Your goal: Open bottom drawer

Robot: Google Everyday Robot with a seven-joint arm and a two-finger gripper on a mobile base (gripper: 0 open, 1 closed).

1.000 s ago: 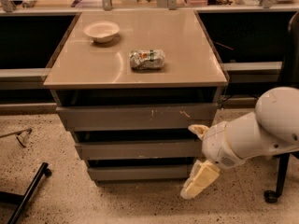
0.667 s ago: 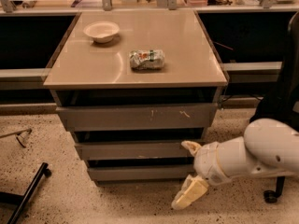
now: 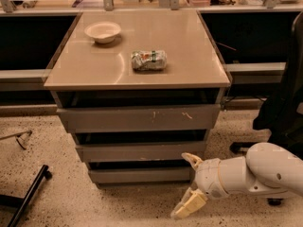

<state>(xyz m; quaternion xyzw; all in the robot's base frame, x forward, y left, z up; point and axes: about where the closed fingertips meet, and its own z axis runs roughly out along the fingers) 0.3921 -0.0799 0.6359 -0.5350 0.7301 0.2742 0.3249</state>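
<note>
The bottom drawer (image 3: pixel 137 175) is the lowest and narrowest of three plain grey fronts in the cabinet, and it stands closed. Above it are the mid-width front (image 3: pixel 139 151) and the widest front (image 3: pixel 137 118) with white scratch marks. My gripper (image 3: pixel 188 183) is at the bottom drawer's right end, low near the floor. Its cream fingers are spread apart, one finger (image 3: pixel 191 159) up by the drawer's corner and the other (image 3: pixel 188 205) lower over the floor. It holds nothing.
On the cabinet top (image 3: pixel 189 65) sit a white bowl (image 3: pixel 102 31) and a crumpled packet (image 3: pixel 148 60). A black office chair (image 3: pixel 284 108) stands at the right. Black bars (image 3: pixel 26 195) lie on the speckled floor at the left.
My arm has moved lower and to the left, bringing the gripper down to the bottom drawer's right end. The drawers have not moved.
</note>
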